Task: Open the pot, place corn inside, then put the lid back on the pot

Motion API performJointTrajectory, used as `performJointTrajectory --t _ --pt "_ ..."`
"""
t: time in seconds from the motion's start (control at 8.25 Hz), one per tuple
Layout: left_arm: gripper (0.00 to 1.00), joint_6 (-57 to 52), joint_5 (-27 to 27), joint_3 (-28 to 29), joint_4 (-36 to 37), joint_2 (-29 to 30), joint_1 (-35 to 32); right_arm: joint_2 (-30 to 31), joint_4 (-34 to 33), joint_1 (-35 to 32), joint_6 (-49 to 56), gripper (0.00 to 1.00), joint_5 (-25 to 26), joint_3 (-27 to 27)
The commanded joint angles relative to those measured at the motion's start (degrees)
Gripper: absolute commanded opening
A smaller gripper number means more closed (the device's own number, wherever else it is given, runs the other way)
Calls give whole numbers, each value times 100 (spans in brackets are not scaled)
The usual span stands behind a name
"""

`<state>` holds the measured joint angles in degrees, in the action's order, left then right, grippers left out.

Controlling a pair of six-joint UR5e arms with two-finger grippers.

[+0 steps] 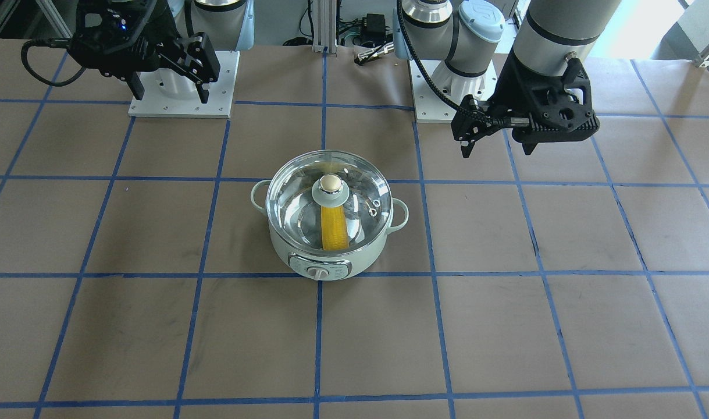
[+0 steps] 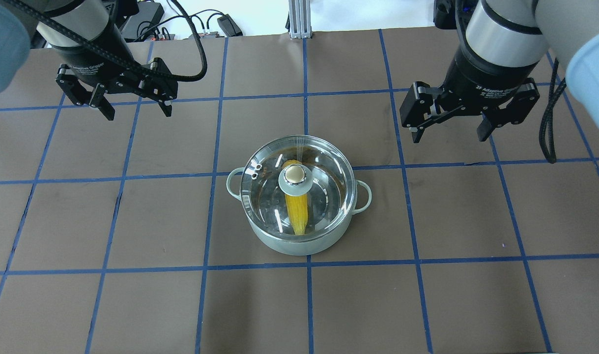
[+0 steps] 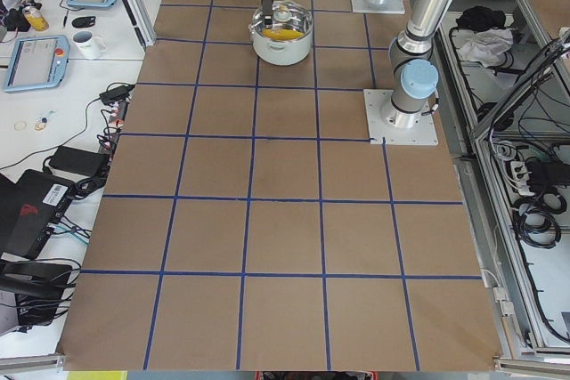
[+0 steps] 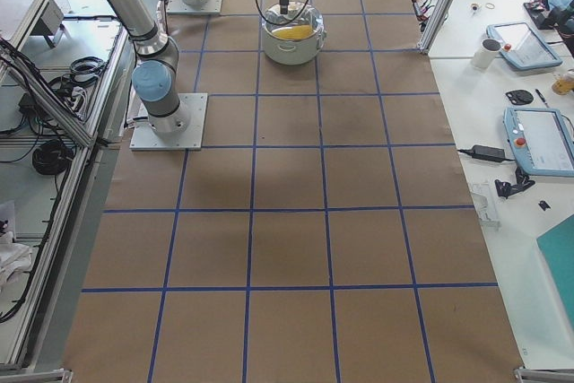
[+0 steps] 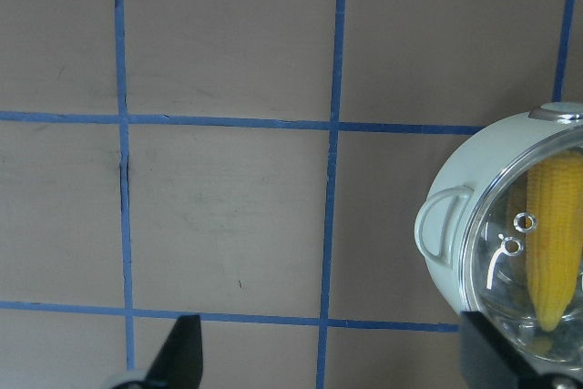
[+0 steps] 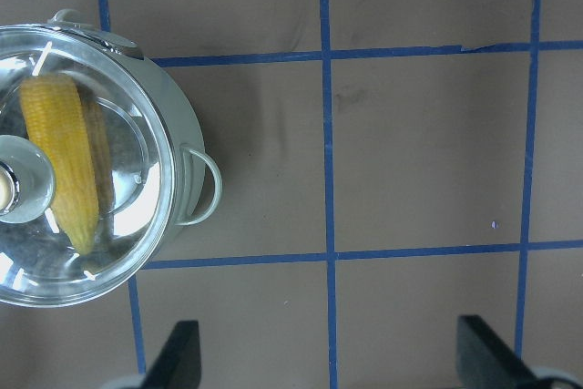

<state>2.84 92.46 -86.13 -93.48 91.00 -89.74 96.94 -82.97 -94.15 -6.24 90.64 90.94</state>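
The mint-green pot [image 1: 360, 256] stands at the table's middle, its control dial toward the operators' side. The clear glass lid [image 1: 296, 192] sits closed on it, beige knob [image 1: 331, 183] upright. The yellow corn [image 1: 334, 230] lies inside, seen through the glass. The pot [image 2: 279, 243], lid [image 2: 328, 177] and corn [image 2: 298, 211] also show overhead. My left gripper [image 2: 138, 113] is open and empty, raised left of the pot. My right gripper [image 2: 449, 136] is open and empty, raised right of it. The left wrist view shows the pot [image 5: 446, 234] at its right edge. The right wrist view shows the corn [image 6: 68, 161] at its left edge.
Brown paper with a blue tape grid [image 2: 306, 260] covers the table. The two arm base plates [image 1: 182, 87] [image 1: 447, 93] stand at the robot's side. Side benches hold tablets [image 3: 34, 61] [image 4: 538, 136] and a mug [image 4: 489, 53] off the table.
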Motion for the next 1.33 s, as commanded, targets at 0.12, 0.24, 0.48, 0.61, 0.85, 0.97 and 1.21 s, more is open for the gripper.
performJointTrajectory --t 0.12,0.24,0.48,0.61,0.85,0.97,1.21 --pt "100 6 17 -44 -3 -3 0 0 9 2 0 100 32 2" --pt "100 6 35 -88 -3 -12 0 0 9 2 0 100 24 2" --pt "100 6 35 -89 -3 -12 0 0 9 2 9 100 41 2" --pt "100 24 44 -89 -3 -20 0 0 9 2 9 100 24 2" --pt "100 33 44 -89 -3 -29 0 0 0 2 9 100 24 2" --pt "100 24 35 -89 -3 -47 0 0 0 2 9 100 41 2" --pt "100 15 44 -115 -3 -38 0 0 0 2 9 100 6 2"
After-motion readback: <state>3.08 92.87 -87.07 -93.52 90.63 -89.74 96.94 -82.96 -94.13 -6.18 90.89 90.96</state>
